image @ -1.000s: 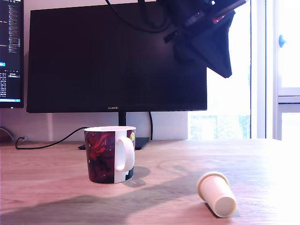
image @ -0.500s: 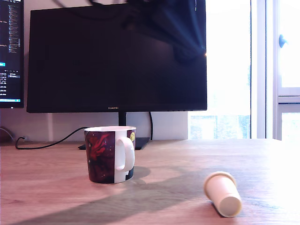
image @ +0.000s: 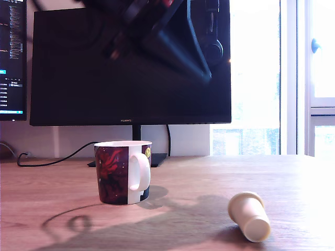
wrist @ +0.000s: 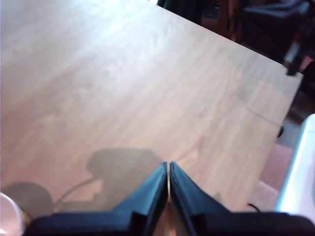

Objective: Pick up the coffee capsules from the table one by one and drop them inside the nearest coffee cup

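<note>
Nearest the exterior camera, the cream-white tapered rimmed capsule [image: 249, 216] lies on its side on the light brown wood-grain bench [image: 47, 188], at about four o'clock from the mug, long axis running near to far with the narrow end toward the camera. Behind it stands the red-and-black swirl-print ceramic mug [image: 123, 171] with white handle. My hand [wrist: 169, 169] hangs high above both, fingers pressed together and empty; I judge the capsule lies below, mostly hidden behind my fingers in my wrist view
</note>
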Available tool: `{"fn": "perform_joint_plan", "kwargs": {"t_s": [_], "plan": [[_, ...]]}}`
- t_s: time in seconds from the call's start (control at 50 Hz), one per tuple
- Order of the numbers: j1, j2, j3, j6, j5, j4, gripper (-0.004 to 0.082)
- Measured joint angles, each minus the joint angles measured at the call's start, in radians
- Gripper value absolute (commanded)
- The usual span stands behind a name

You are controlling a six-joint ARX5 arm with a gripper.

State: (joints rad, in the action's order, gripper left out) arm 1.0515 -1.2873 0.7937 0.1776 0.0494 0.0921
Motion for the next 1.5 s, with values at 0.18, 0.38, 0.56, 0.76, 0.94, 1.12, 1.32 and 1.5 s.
{"fn": "perform_joint_plan", "kwargs": {"t_s": [0.18, 0.38, 0.56, 0.76, 0.94, 1.12, 1.32, 1.5], "plan": [[0.028, 0.036, -0.093, 0.060, -0.006, -0.065, -0.0021], [0.075, 0.038, -0.154, 0.124, -0.030, -0.102, -0.0021], [0.130, 0.038, -0.156, 0.158, -0.072, -0.106, -0.0021], [0.174, 0.038, -0.156, 0.181, -0.106, -0.075, -0.0021], [0.199, 0.038, -0.159, 0.192, -0.157, -0.046, -0.0021], [0.201, 0.038, -0.159, 0.210, -0.150, -0.034, -0.0021], [0.201, 0.038, -0.159, 0.210, -0.128, -0.034, -0.0006], [0.202, 0.038, -0.159, 0.276, -0.121, -0.040, 0.0667]]}}
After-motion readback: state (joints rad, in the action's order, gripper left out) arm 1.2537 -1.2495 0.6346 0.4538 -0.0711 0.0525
